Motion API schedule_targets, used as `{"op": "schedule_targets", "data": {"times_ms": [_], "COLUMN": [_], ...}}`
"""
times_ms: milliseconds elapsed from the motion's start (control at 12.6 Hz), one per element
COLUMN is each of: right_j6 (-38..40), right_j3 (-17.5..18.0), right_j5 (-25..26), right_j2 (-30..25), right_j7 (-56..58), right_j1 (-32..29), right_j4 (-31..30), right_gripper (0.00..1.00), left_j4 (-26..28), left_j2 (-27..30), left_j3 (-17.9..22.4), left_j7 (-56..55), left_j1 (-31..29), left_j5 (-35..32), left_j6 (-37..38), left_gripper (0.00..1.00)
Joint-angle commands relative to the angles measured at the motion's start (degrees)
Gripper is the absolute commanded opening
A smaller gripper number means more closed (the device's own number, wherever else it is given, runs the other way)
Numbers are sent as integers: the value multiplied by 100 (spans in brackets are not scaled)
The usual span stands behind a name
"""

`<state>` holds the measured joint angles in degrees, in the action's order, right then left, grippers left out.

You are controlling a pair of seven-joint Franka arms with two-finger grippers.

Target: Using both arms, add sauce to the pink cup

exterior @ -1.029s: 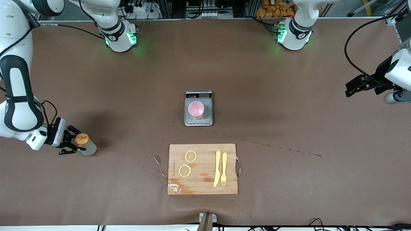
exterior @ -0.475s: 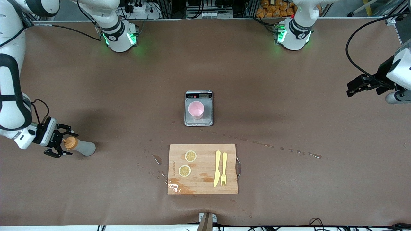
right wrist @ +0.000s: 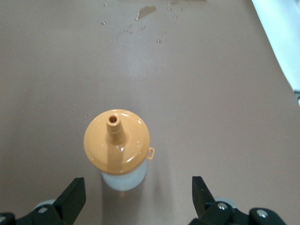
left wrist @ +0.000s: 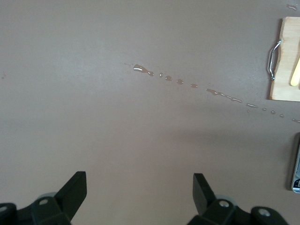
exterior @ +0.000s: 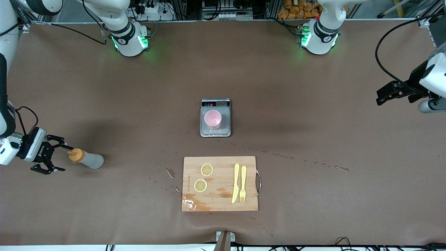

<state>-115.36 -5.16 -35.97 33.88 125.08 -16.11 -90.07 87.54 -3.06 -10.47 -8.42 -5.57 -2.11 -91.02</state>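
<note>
The sauce (exterior: pixel 86 159) stands on the worktop at the right arm's end, well apart from the cup (exterior: pixel 212 119), its orange cap (right wrist: pixel 117 136) leaning in the front view toward the right gripper (exterior: pixel 48 159). It looks like a soft, translucent squeeze bottle: light, probably part full, and likely to give under pressure, so a hard pinch on the body could push sauce out of the open nozzle. The smooth plastic may also slip. The best hold is probably across the body just below the cap, firm enough to lift but not to squeeze.

The right gripper is low over the worktop just beside the cap, fingers spread wide with nothing between them, the bottle centred ahead of them in its wrist view.

The cup sits upright on a scale (exterior: pixel 215 118) mid-worktop, farther from the front camera than the board (exterior: pixel 220 183) with lemon slices, knife and fork.

The left gripper (left wrist: pixel 139 194) waits over bare worktop at its own end, fingers wide apart and empty.
</note>
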Motion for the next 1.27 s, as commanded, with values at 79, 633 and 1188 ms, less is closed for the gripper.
{"op": "schedule_targets", "data": {"times_ms": [79, 633, 1188], "right_j6": [250, 1611, 2447], "right_j3": [50, 67, 23], "right_j5": [993, 3033, 3518], "right_j2": [-714, -2182, -3246], "right_j7": [-1562, -6426, -10245], "right_j1": [143, 1100, 1585], "right_j4": [-63, -98, -107], "right_gripper": [100, 100, 100], "left_j4": [53, 53, 53], "left_j2": [121, 121, 121], "left_j3": [10, 10, 10], "left_j7": [139, 139, 157], "left_j1": [-32, -32, -41], "left_j5": [70, 70, 70], "left_j6": [40, 40, 40], "left_gripper": [100, 100, 100]}}
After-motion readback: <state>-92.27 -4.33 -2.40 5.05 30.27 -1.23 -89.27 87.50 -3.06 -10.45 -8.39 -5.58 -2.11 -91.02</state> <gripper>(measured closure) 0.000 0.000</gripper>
